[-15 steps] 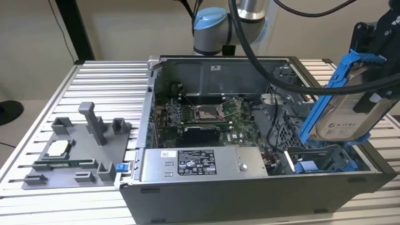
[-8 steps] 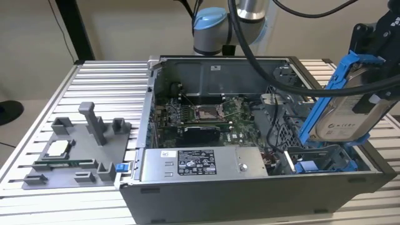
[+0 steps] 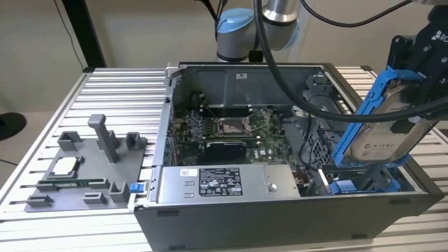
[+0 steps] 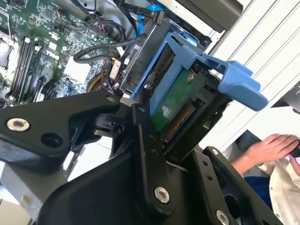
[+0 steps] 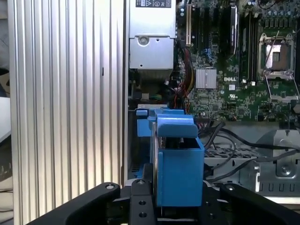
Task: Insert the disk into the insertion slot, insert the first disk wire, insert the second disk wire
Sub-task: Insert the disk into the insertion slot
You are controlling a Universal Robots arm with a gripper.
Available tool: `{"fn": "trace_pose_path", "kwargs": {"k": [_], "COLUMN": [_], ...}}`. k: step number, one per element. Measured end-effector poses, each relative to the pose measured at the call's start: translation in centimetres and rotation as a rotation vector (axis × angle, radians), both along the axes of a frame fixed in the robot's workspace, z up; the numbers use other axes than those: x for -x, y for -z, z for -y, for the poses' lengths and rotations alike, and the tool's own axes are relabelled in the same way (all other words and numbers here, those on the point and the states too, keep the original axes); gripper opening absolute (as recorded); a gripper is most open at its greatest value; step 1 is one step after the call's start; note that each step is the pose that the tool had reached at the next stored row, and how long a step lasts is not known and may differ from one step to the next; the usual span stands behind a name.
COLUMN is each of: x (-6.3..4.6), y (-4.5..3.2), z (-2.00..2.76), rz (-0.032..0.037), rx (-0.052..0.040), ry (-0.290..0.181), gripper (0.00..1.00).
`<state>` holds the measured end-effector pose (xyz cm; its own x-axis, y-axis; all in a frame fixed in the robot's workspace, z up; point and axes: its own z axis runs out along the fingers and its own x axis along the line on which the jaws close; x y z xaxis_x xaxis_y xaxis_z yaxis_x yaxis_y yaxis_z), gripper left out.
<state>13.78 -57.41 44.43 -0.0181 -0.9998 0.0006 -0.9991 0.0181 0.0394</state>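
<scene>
While your pincer (image 3: 414, 97) pinches the disk (image 3: 381, 137), the drive leans over the insertion slot (image 3: 364, 181).

You find it at the exterior view's right, high in the frame, with black fingers (image 5: 141, 201) pressed to either side of the blue carrier. The disk stands on edge and tilted, its lower end down by the slot's blue tabs; you cannot tell whether it touches them. Toward the exterior view's left of the slot lies the grey power-supply box (image 3: 217, 181). The green motherboard (image 3: 234, 131) sits deeper in the open case (image 3: 280, 220). A grey fixture (image 3: 84, 168) rests on the ribbed tabletop (image 3: 119, 94) at the exterior view's left. A person's hand (image 4: 269, 145) shows in the second wrist view.
</scene>
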Motion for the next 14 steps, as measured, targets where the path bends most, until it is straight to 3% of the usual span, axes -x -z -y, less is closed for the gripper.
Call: {"fn": "trace_pose_path", "kwargs": {"k": [14], "x": [-0.2], "y": [2.50], "z": [0.00], "rz": [0.0000], "rx": [-0.0171], "ry": [0.000], "gripper": [0.00]}}
